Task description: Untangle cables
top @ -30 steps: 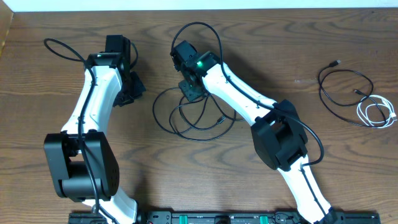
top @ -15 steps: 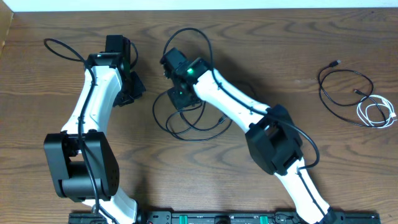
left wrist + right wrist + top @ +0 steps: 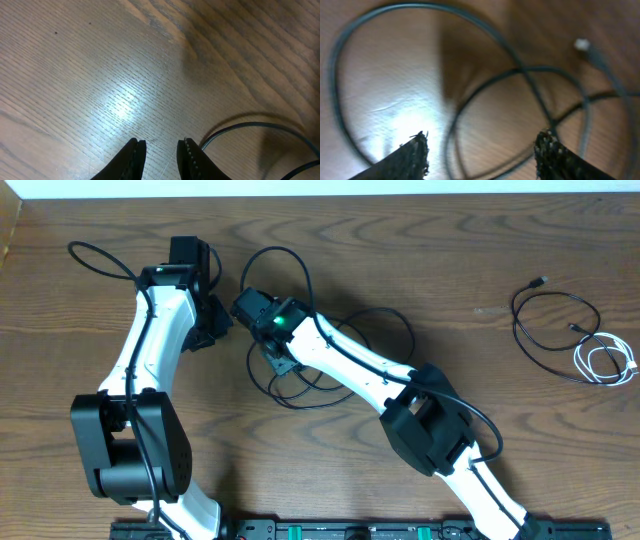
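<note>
A thin black cable (image 3: 290,402) lies in overlapping loops at the table's middle. My right gripper (image 3: 272,358) hovers over the loops' left part. In the right wrist view it (image 3: 482,150) is open wide, with crossing strands of the cable (image 3: 520,70) on the wood below the gap and a small plug (image 3: 582,45) at the upper right. My left gripper (image 3: 212,330) sits just left of the loops. Its jaws (image 3: 161,150) stand a little apart with only bare wood between them, and a cable strand (image 3: 250,125) curves off to their right. Far right lie another black cable (image 3: 555,330) and a coiled white cable (image 3: 605,360).
The right arm (image 3: 350,365) stretches across the loops and hides part of them. The arm's own thicker wire (image 3: 285,255) arcs above its wrist. The left arm's wire (image 3: 100,255) loops near the table's back left. The table's far edge (image 3: 320,194) runs along the top.
My right arm has swung left and toward the front over the loops, and its jaws have opened wider. The left arm has not moved.
</note>
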